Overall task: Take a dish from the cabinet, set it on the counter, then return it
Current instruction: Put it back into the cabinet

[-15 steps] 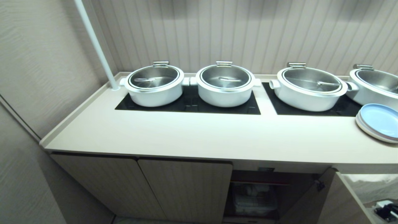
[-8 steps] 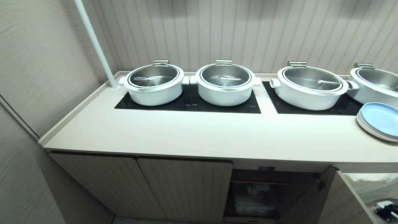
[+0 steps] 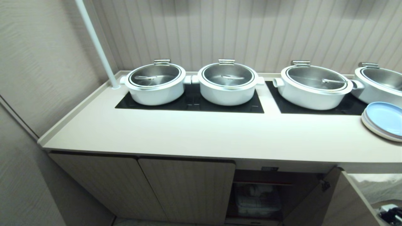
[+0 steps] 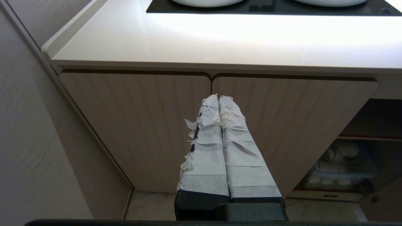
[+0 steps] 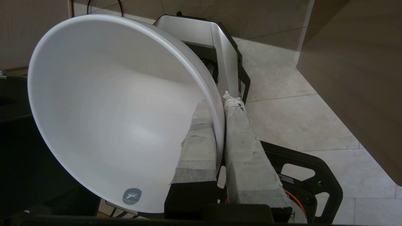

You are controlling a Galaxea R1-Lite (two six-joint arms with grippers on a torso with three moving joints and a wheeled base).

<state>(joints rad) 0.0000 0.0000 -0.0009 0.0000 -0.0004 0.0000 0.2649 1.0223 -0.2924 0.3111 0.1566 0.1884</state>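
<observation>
**White bowl pinched by the right gripper, low beside the counter**

Four large white pots with glass lids stand in a row along the back of the counter (image 3: 201,135): two (image 3: 155,83) (image 3: 227,83) on the left black cooktop panel (image 3: 188,103), and two (image 3: 314,86) (image 3: 380,84) on the right panel, the last one cut off by the picture's edge. One short stack of plates (image 3: 381,121), pale blue on top, sits at the counter's right end. A white pole (image 3: 95,40) rises from the back left corner.

Below, the cabinet (image 3: 188,188) shows two closed ribbed doors on the left and one open door (image 3: 342,201) swung out on the right. The open compartment holds a clear bin (image 3: 257,201) of white dishware on the lower shelf; how many pieces are in it cannot be told.

The dish (image 5: 119,113), a plain white bowl, is held on edge in the right gripper (image 5: 223,100). Its two tape-wrapped fingers (image 5: 248,150) are closed narrowly on the rim, one inside the bowl and one outside. Tiled floor (image 5: 295,119) and part of the robot's base lie beneath it.

The left gripper (image 4: 219,99) has its two taped fingers pressed together, holding nothing, pointing at the closed cabinet doors below the counter edge.
</observation>
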